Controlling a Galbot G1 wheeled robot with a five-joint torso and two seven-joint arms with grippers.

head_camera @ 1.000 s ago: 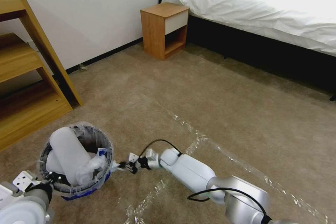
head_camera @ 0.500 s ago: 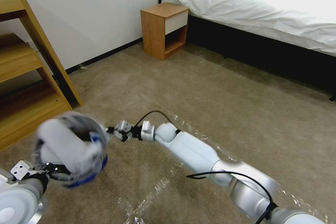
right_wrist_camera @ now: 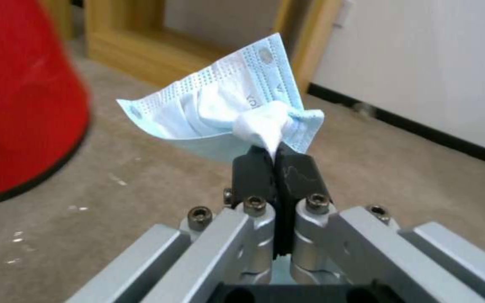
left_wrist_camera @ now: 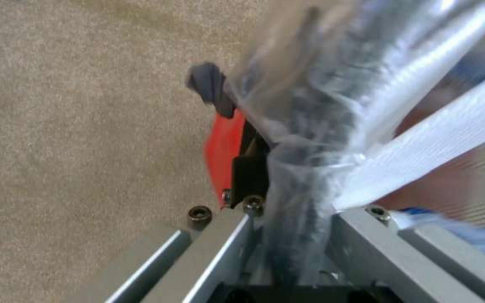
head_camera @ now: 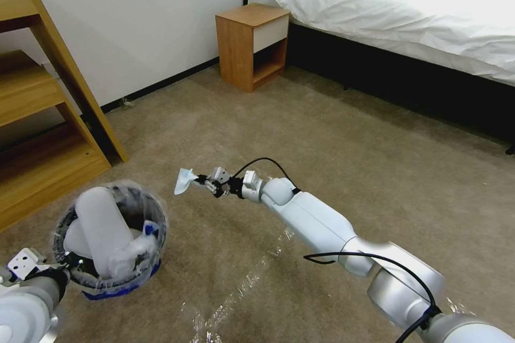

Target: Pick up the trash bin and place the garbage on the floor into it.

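The left tool (head_camera: 67, 265) clamps the rim of the trash bin (head_camera: 110, 241), held off the floor (head_camera: 322, 134) and already stuffed; the right tool (head_camera: 203, 182) pinches a blue face mask (head_camera: 185, 180) beside it, not yet dropped in.

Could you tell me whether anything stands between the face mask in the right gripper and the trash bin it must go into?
Nothing visible does. The right gripper pinches the face mask in the air, apart from the trash bin held by the left gripper; bare floor lies between them. A white slipper already fills much of its mouth.
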